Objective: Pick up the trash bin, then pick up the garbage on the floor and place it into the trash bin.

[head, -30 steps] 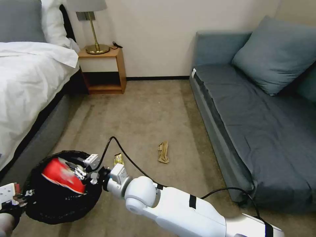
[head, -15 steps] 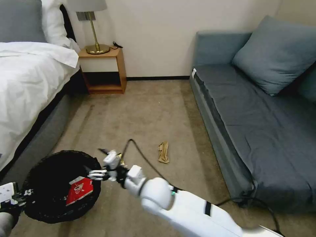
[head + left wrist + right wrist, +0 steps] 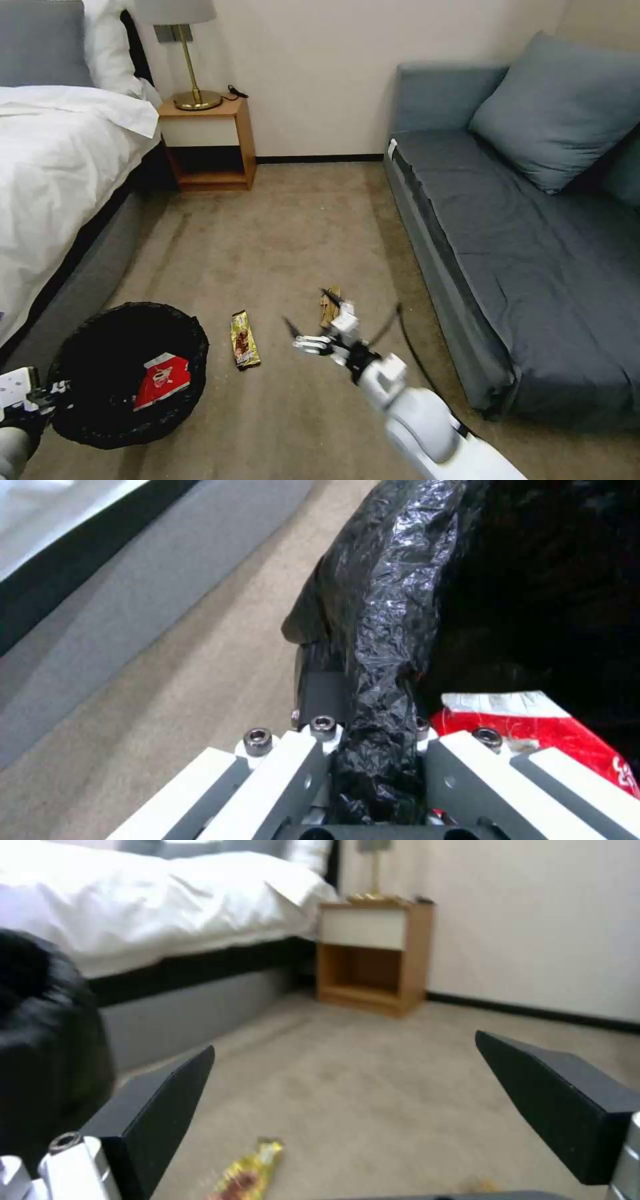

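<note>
The trash bin (image 3: 195,333), lined with a crinkled black bag, sits low at the left beside the bed. My left gripper (image 3: 48,395) is shut on its near rim; in the left wrist view the fingers (image 3: 313,760) pinch the bag's folded edge (image 3: 380,645). A red snack packet (image 3: 162,380) (image 3: 533,725) lies inside the bin. On the carpet lie a gold-brown bar wrapper (image 3: 245,340) (image 3: 247,1175) and a tan crumpled wrapper (image 3: 328,310). My right gripper (image 3: 311,315) (image 3: 353,1090) hangs open and holds nothing, between the two wrappers and partly in front of the tan one.
A bed (image 3: 53,173) runs along the left, with a wooden nightstand (image 3: 210,143) and lamp at the back. A grey sofa (image 3: 507,240) fills the right side. Bare carpet (image 3: 293,227) stretches between them. The right arm's cable (image 3: 407,333) loops behind the gripper.
My right gripper let the red packet fall into the bin. It then swung right, away from the bin, uncovering the gold wrapper. The left gripper and bin stayed put.
</note>
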`<state>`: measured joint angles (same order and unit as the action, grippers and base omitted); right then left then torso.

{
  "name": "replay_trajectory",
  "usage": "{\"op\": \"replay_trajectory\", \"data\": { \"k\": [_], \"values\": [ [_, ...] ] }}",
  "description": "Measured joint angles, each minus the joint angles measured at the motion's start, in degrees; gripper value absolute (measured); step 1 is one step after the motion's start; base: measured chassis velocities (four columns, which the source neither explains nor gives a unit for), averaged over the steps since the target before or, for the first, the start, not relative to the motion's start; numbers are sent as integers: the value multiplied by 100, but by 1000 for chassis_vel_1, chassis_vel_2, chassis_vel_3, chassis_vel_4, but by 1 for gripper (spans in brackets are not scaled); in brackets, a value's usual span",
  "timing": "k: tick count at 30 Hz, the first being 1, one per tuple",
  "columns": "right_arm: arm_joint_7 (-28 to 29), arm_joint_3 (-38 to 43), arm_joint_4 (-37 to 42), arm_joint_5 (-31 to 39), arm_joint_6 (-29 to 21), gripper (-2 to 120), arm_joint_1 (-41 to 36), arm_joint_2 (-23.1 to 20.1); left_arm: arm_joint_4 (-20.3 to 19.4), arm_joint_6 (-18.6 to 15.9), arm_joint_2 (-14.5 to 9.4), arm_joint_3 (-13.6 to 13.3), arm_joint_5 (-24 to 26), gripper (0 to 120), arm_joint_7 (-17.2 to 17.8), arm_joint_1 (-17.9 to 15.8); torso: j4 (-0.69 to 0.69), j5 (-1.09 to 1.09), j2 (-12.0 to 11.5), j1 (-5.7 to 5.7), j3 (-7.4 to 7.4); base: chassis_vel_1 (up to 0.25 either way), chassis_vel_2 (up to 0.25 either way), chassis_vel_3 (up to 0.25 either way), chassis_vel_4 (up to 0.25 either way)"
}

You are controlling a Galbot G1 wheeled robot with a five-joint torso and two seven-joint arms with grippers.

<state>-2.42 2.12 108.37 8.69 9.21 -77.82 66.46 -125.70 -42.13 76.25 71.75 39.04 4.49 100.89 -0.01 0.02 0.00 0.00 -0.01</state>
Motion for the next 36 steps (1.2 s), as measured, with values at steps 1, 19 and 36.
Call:
{"op": "replay_trajectory", "data": {
  "k": [1, 19, 36],
  "values": [
    [-18, 115, -9, -14, 64, 100, -145, 26, 4, 0, 5, 15, 11, 3, 0, 6, 1, 0, 0, 0, 0, 0, 0, 0, 0],
    [35, 301, -98, 4, 208, 100, -690, 94, 65, 11, -47, 111, 112, 3, 8, -13, 2, -2, 0, 0, 0, -8, 6, 5, -9],
    [93, 65, -356, -74, 72, 100, -538, 52, 165, 5, -139, 102, 128, 3, 16, -125, 1, -3, 0, 0, 1, -116, 113, 111, -121]
  ]
}}
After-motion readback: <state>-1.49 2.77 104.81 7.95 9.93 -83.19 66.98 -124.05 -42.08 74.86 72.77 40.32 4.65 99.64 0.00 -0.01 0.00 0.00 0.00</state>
